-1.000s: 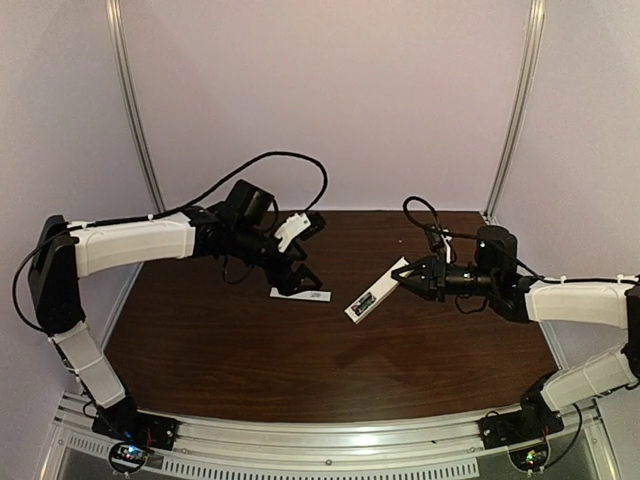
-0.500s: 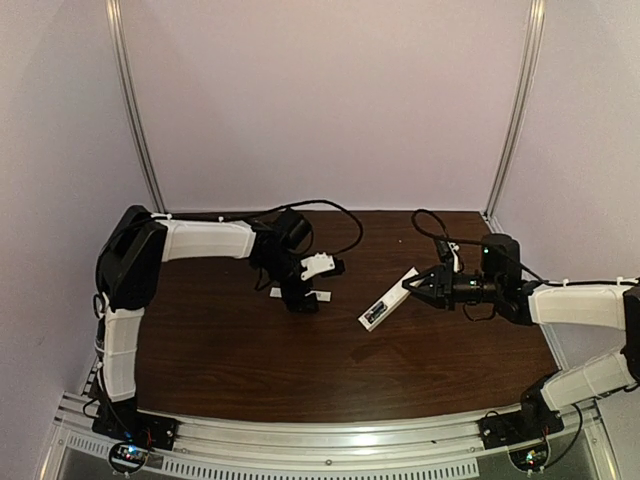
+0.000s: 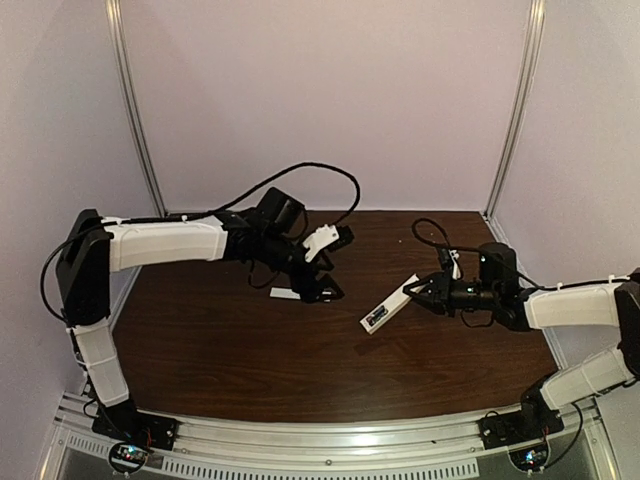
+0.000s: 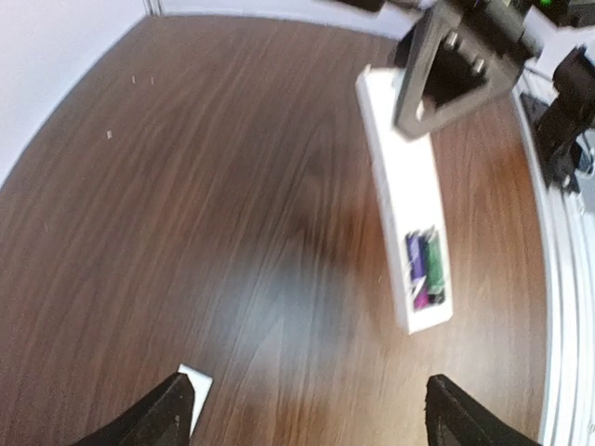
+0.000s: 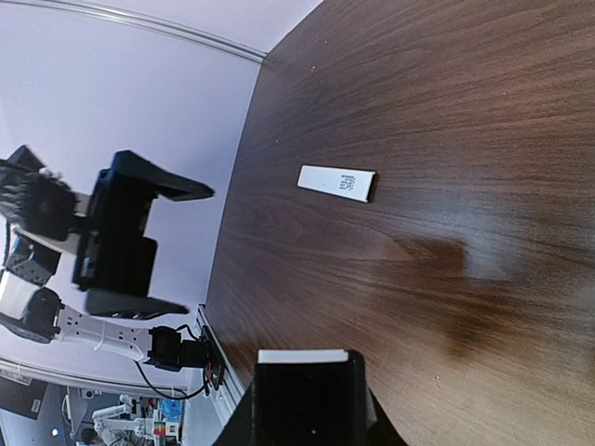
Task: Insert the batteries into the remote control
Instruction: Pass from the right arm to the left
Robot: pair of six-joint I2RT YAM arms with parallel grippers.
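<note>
The remote control (image 3: 389, 305) is a white bar held tilted just above the table, and my right gripper (image 3: 416, 291) is shut on its far end. The left wrist view shows the remote control (image 4: 403, 190) with its compartment open. In that compartment the batteries (image 4: 424, 270), one purple and one green, lie side by side. My left gripper (image 3: 322, 286) hangs to the left of the remote with its jaws wide apart. Nothing is between its fingertips (image 4: 173, 415). In the right wrist view only the white end of the remote control (image 5: 302, 356) shows above my shut right gripper (image 5: 303, 372).
A thin flat white strip (image 3: 283, 293) lies on the brown table (image 3: 300, 360) just left of my left gripper. The strip (image 5: 337, 182) also shows in the right wrist view. Metal frame posts (image 3: 135, 110) stand at the back corners, and a rail (image 3: 330, 450) runs along the near edge.
My left gripper has shifted right, off the white strip and nearer the remote, and the left arm has swung. The right gripper, with the remote in it, has drifted slightly right.
</note>
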